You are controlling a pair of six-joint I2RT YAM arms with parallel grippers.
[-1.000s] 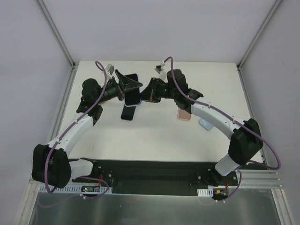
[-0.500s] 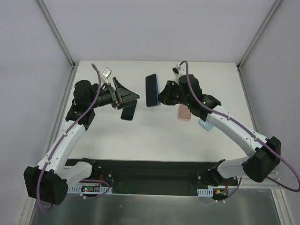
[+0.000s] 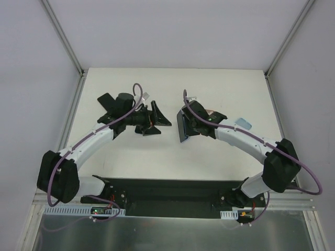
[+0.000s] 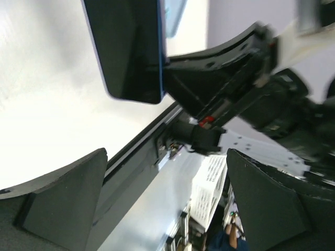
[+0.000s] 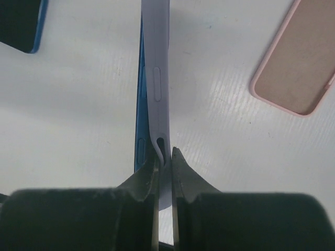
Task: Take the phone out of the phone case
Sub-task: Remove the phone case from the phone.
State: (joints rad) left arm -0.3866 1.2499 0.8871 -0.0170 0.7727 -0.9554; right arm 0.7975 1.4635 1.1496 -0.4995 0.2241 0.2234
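My right gripper (image 3: 187,123) (image 5: 165,154) is shut on the rim of a lavender phone case (image 5: 157,68). It holds the case edge-on over the table. The blue phone (image 5: 140,104) lies against the left side of the case. In the top view they show as one dark slab (image 3: 183,129) near the table's middle. My left gripper (image 3: 160,124) (image 4: 166,154) is open and empty, a short way left of that slab and pointing at it. The left wrist view shows the held phone's dark face (image 4: 128,47).
A second dark phone with a blue edge (image 3: 143,129) (image 5: 18,23) lies flat under my left gripper. A pink case (image 3: 210,112) (image 5: 296,68) lies behind my right arm. A light blue case (image 3: 244,124) lies further right. The black base rail (image 3: 167,191) runs along the near edge.
One second ago both grippers met at the cased phone at the back. The left was already open, and the right has carried it nearer and lower. The left arm swung right.
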